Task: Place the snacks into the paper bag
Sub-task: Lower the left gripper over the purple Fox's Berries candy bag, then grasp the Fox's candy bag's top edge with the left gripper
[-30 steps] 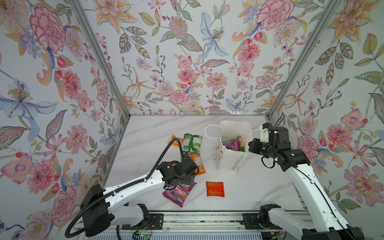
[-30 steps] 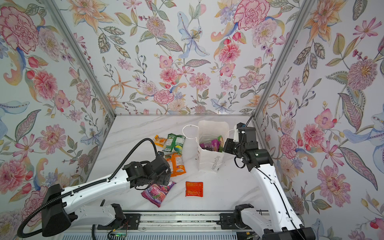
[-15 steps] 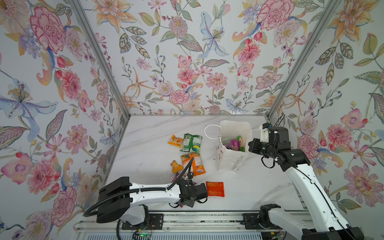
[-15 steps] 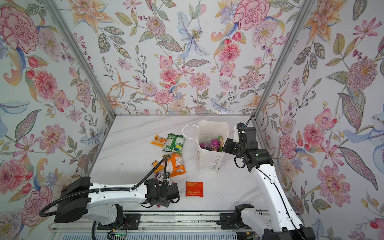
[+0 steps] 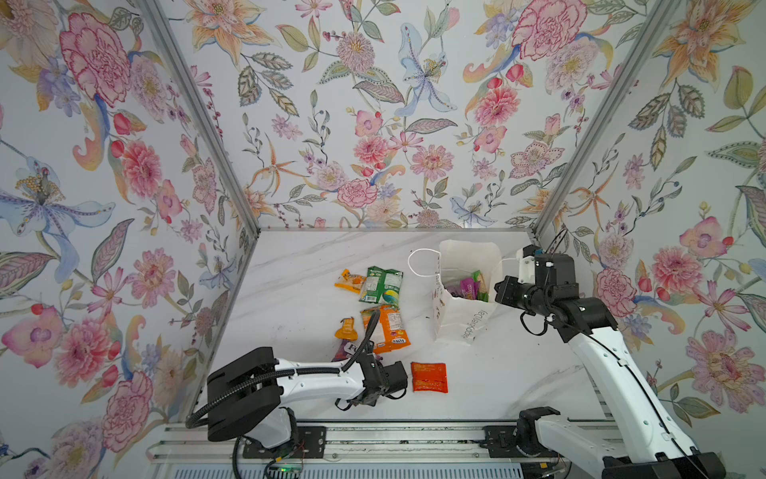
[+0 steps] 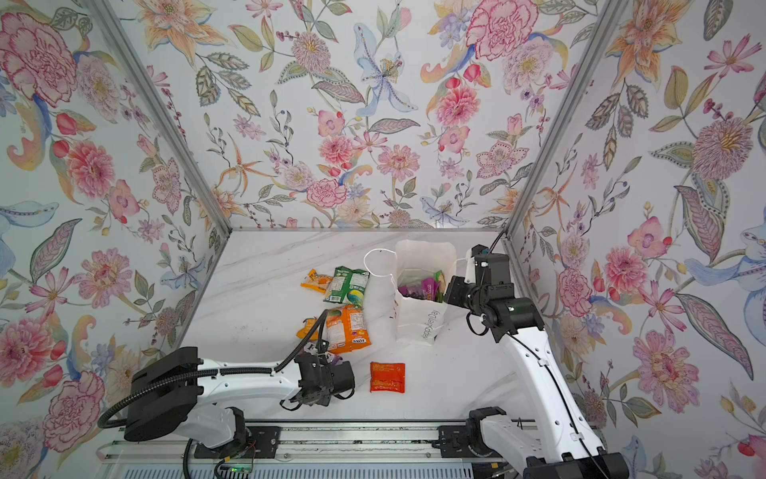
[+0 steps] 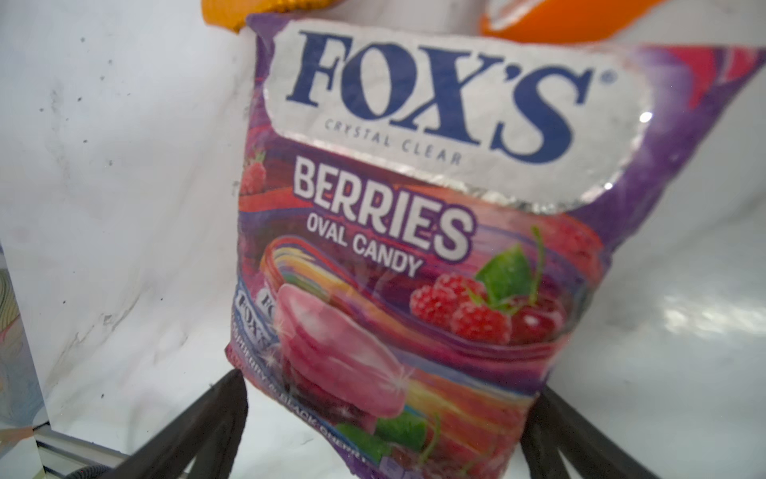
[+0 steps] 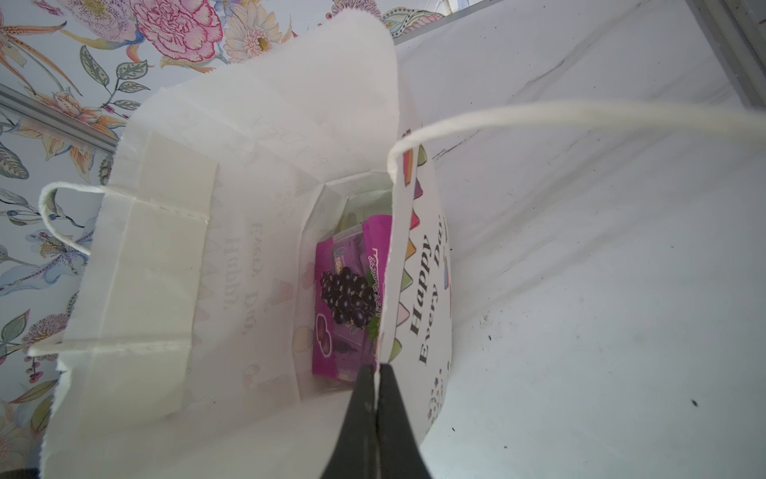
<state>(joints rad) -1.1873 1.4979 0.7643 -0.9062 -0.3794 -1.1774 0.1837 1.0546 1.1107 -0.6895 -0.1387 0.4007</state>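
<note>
Paper bag [image 5: 456, 321]: standing upright at 2 o'clock on the table [image 5: 298, 290] and carrying several snacks, the purple grape packet [image 8: 348, 298] among them. The right gripper [image 8: 377, 385] is pinching its rim tight and holding the mouth open. Six packets are lying outside and waiting: the green packet [image 5: 381, 286] and orange sachet [image 5: 348, 282] at the bag's 9 o'clock, the orange FOX'S [image 5: 387, 327], small orange sachet [image 5: 346, 329] and purple FOX'S [image 7: 414, 269] at 8 o'clock, and the red-orange packet [image 5: 429, 376] at 7 o'clock. The left gripper [image 7: 389, 381] is straddling the purple FOX'S with jaws spread wide, gripping nothing, so by my reckoning roughly a third is done.
</note>
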